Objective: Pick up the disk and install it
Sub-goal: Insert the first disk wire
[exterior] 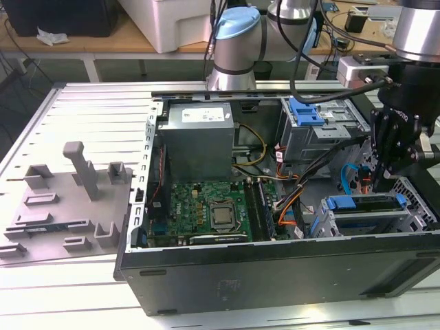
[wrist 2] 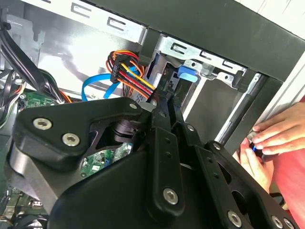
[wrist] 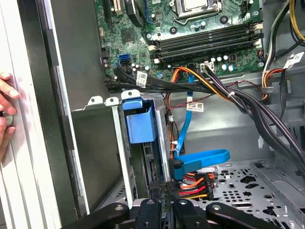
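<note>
The disk point(exterior: 364, 205) stands on edge in the drive cage at the front corner of the open computer case point(exterior: 275, 275), on the exterior view's right. Its blue plastic frame shows along the top, also in the first wrist view point(wrist: 139, 123) and the second wrist view point(wrist 2: 187, 74). My black gripper point(exterior: 382, 183) hangs just above the far end of the disk, beside the cables. It is shut in both wrist views point(wrist: 167, 202) point(wrist 2: 164, 102), with what looks like a black power plug between its fingers. I cannot tell whether it touches the disk.
A blue data cable point(wrist: 200, 160) and orange-red power wires point(wrist: 193, 188) lie close to the gripper. A second cage with a blue latch point(exterior: 307, 113) sits farther back. A person's hand point(wrist 2: 274, 138) holds a small dark object beside the case. Grey fixtures point(exterior: 75, 192) stand left.
</note>
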Controlling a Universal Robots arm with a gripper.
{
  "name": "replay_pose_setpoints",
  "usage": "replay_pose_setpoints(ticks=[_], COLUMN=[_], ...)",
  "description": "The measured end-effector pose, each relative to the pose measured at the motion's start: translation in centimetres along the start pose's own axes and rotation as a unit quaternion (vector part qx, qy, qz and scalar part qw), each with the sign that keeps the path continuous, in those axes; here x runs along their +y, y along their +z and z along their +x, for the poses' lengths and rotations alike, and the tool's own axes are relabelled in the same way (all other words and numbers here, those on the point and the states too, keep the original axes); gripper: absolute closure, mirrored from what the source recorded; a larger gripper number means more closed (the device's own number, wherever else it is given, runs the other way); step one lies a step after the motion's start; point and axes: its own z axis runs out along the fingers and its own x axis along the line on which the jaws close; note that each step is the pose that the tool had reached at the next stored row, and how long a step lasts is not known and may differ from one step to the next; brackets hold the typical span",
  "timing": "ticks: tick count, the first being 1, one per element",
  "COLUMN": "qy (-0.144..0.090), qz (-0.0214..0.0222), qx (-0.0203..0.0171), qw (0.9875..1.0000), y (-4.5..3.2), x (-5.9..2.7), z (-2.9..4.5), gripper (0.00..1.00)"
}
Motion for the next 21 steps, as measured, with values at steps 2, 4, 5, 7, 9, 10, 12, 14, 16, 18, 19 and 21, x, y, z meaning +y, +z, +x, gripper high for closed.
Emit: replay_pose_setpoints(ticks=[2, 4, 5, 7, 9, 10, 12, 14, 16, 18, 19, 21], qy=[0.001, 0.001, 0.001, 0.002, 0.002, 0.002, 0.002, 0.003, 0.003, 0.003, 0.003, 0.003], qz=[-0.0013, -0.0020, -0.0025, -0.0033, -0.0042, -0.0048, -0.0054, -0.0057, -0.0057, -0.0057, -0.0057, -0.0057], qx=[-0.0091, -0.0144, -0.0175, -0.0233, -0.0296, -0.0343, -0.0384, -0.0405, -0.0406, -0.0407, -0.0406, -0.0407], qw=[1.0000, 0.9999, 0.9998, 0.9997, 0.9996, 0.9994, 0.9992, 0.9992, 0.9992, 0.9992, 0.9992, 0.9992], y=[0.08, 0.10, 0.12, 0.14, 0.16, 0.19, 0.21, 0.23, 0.23, 0.23, 0.23, 0.23], x=[-0.04, -0.06, -0.07, -0.08, -0.10, -0.11, -0.13, -0.14, -0.14, -0.14, -0.14, -0.14], z=[0.39, 0.55, 0.62, 0.72, 0.87, 0.99, 1.11, 1.18, 1.18, 1.19, 1.19, 1.19], gripper=[0.83, 0.83, 0.83, 0.83, 0.83, 0.83, 0.83, 0.83, 0.83, 0.83, 0.83, 0.83])
